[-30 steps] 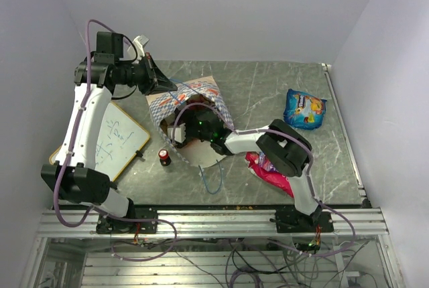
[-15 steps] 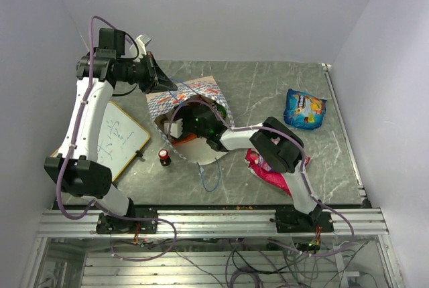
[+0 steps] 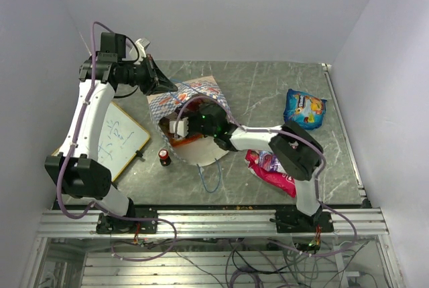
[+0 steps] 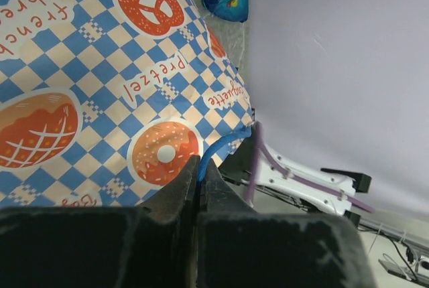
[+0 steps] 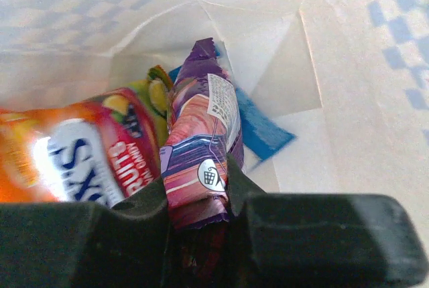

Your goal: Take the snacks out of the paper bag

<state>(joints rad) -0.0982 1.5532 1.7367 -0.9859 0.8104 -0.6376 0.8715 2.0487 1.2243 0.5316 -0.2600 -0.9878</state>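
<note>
The paper bag (image 3: 201, 94) lies on its side mid-table, mouth toward the arms. My left gripper (image 4: 200, 164) is shut on its blue cord handle (image 4: 224, 142) and holds the bag's upper edge up at the back left (image 3: 158, 80). My right gripper (image 5: 198, 187) is deep inside the bag, shut on a purple-pink snack packet (image 5: 201, 140). Beside it inside lie an orange packet (image 5: 60, 161), a green one (image 5: 158, 97) and a blue one (image 5: 258, 130). A blue packet (image 3: 303, 109) and a pink packet (image 3: 268, 169) lie outside the bag on the table.
A small red-capped bottle (image 3: 163, 157) stands just left of the bag's mouth. A whiteboard (image 3: 120, 137) lies at the left edge. The bag's second blue cord (image 3: 211, 179) trails on the table in front. The right arm's forearm crosses above the pink packet.
My right gripper's jaws have closed onto the purple-pink packet inside the bag, and the right arm's elbow has swung to the right. The left gripper keeps its hold on the handle.
</note>
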